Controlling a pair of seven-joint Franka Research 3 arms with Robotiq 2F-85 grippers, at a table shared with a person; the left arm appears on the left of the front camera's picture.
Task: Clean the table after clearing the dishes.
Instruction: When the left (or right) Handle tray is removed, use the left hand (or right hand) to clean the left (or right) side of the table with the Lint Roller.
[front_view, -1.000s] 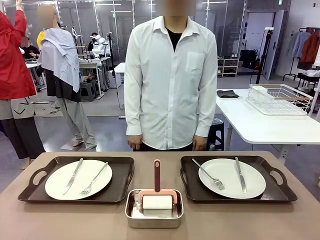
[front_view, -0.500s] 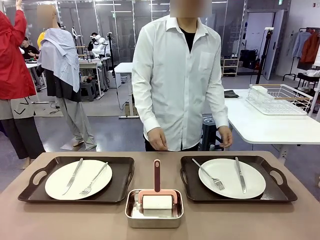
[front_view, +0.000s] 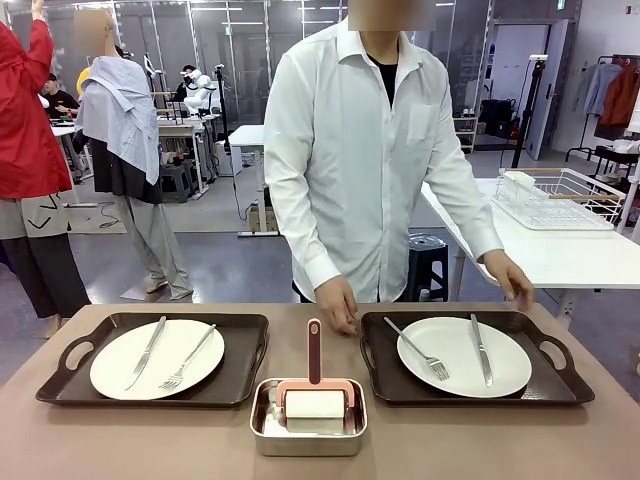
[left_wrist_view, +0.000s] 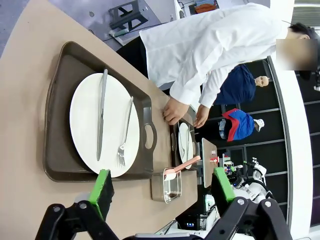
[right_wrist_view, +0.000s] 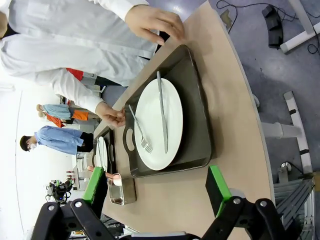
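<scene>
Steel cutlery (front_view: 481, 352) is left loose on the tray (front_view: 384, 368) flanked by the person's hands (front_view: 337, 305); tilted, it could be spilled; left gripper (left_wrist_view: 161, 182) and right gripper (right_wrist_view: 155, 182) are held wide, empty.

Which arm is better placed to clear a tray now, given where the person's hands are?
Left, probably. Both of the person's hands are at the far corners of the right tray, so that side is occupied. The left tray is untouched, and the open left gripper faces it with nothing between.
</scene>
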